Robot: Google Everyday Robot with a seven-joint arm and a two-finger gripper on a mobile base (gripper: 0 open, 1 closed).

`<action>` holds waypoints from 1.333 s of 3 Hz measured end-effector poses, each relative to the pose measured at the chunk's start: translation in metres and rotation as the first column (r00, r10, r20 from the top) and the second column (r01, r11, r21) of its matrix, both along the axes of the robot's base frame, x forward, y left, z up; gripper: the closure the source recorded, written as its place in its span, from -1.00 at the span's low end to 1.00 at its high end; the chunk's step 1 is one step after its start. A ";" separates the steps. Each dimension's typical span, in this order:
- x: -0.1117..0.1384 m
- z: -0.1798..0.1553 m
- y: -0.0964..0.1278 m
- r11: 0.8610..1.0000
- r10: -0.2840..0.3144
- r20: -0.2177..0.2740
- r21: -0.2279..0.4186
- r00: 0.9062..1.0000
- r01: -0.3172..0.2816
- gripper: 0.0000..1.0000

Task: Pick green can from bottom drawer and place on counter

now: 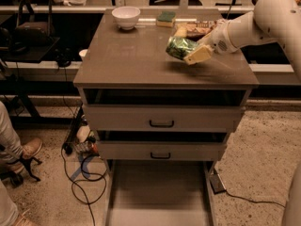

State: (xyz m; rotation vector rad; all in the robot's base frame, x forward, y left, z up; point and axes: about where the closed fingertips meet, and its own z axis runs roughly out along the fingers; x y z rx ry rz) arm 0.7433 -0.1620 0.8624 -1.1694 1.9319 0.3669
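My gripper (188,48) reaches in from the right over the counter (127,55) and is shut on the green can (178,47). The can is tilted on its side between the fingers (198,54), held just above the counter's right-centre part. The bottom drawer (157,197) is pulled out below the cabinet front, and its floor is bare.
A white bowl (126,17) stands at the counter's back left. A green sponge (166,18) and a brown snack bag (197,28) lie at the back, just behind the gripper. Two upper drawers with black handles (161,123) are shut. Cables (82,166) and a person's foot (28,149) lie at left.
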 end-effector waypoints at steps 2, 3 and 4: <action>0.010 -0.019 0.003 1.000 -0.014 -0.074 0.004 0.997 0.015 0.03; 0.012 -0.020 0.002 1.000 -0.015 -0.084 0.004 0.996 0.015 -0.44; 0.013 -0.021 -0.001 1.000 -0.022 -0.087 0.006 0.996 0.023 -0.91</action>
